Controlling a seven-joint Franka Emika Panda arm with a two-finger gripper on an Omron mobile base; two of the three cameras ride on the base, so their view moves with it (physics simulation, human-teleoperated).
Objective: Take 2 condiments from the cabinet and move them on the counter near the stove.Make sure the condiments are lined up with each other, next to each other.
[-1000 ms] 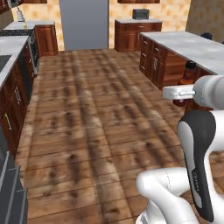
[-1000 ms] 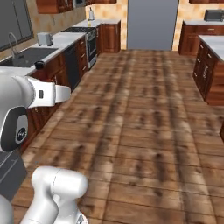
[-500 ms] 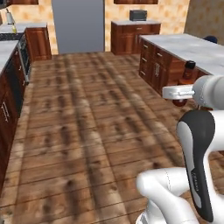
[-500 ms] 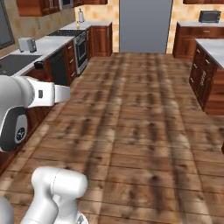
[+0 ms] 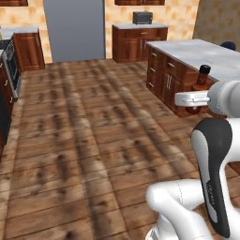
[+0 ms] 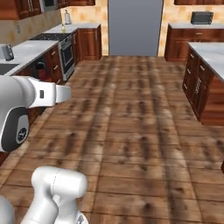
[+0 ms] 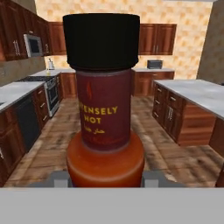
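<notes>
My gripper (image 7: 106,179) is shut on the lower body of a slim dark red-brown sauce bottle (image 7: 105,113) with a black cap, held upright. From the left base the same bottle (image 5: 202,77) rises behind the white hand (image 5: 192,98) at the right. The stove (image 6: 49,37) sits far ahead on the left, set in the white marbled counter (image 6: 26,49). On the counter beside the stove stands a tiny yellowish item (image 6: 63,29), too small to identify. Reddish-brown wall cabinets (image 7: 11,33) hang above that counter.
A kitchen island (image 5: 197,49) with a marbled top and drawer fronts stands on the right. A plain grey door-like panel stands in the middle of the far wall, a microwave (image 5: 142,18) beside it. A toaster (image 6: 5,51) sits on the left counter. Wooden floor (image 6: 127,122) stretches ahead.
The whole picture has shifted in both base views, so the base has moved and the far wall and island look nearer. The bottle stays gripped the same way.
</notes>
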